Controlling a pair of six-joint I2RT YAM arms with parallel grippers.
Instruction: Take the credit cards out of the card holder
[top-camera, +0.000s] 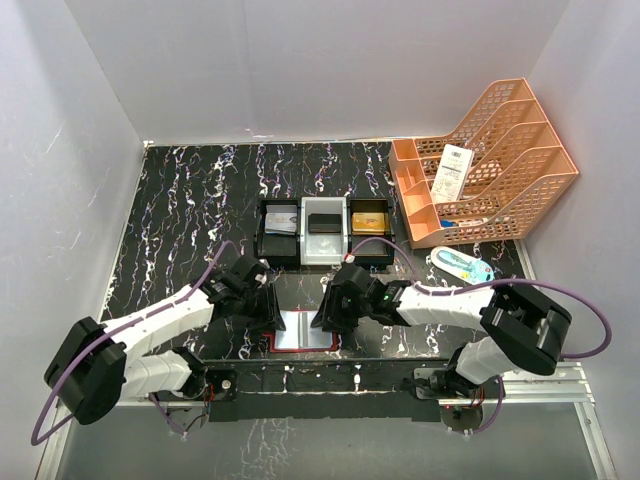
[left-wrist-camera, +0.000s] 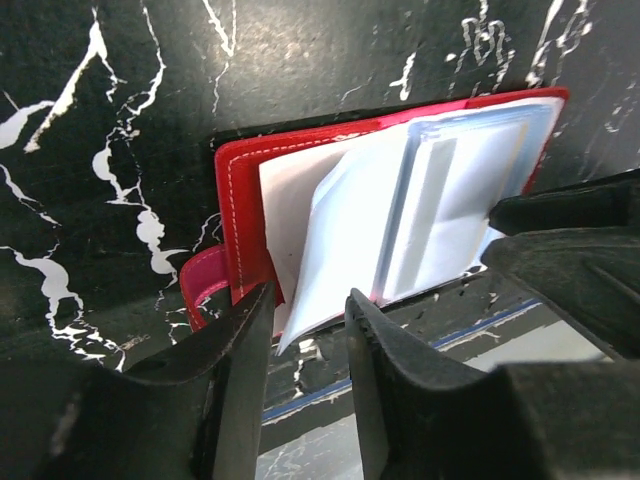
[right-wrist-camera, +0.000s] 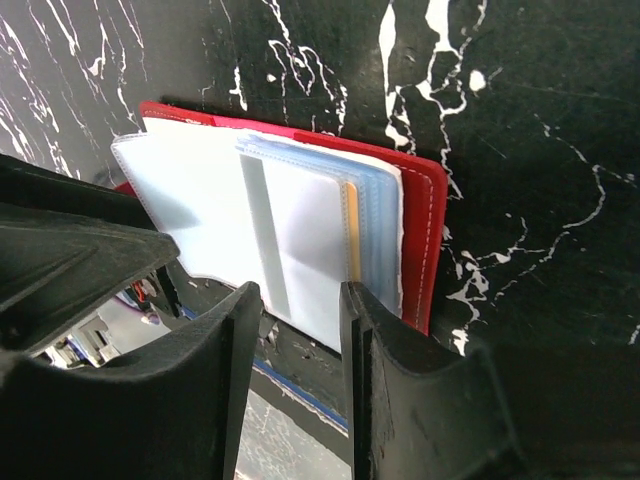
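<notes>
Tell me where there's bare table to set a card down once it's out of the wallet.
Bare table lies left of the three-compartment tray, and in the strip behind it. Crowded: the near centre, where the left gripper and right gripper flank the card holder, and the right side by the orange rack and packet.

Black counter (top-camera: 180, 200) veined with white marble-like streaks, enclosed on three sides by plain pale surfaces: back wall (top-camera: 330, 60), left wall (top-camera: 60, 180) and right wall (top-camera: 600, 90). A silvery metal rail (top-camera: 560, 385) runs along the counter's near edge. Lighting is soft and even, leaving a faint sheen on the dark top
</notes>
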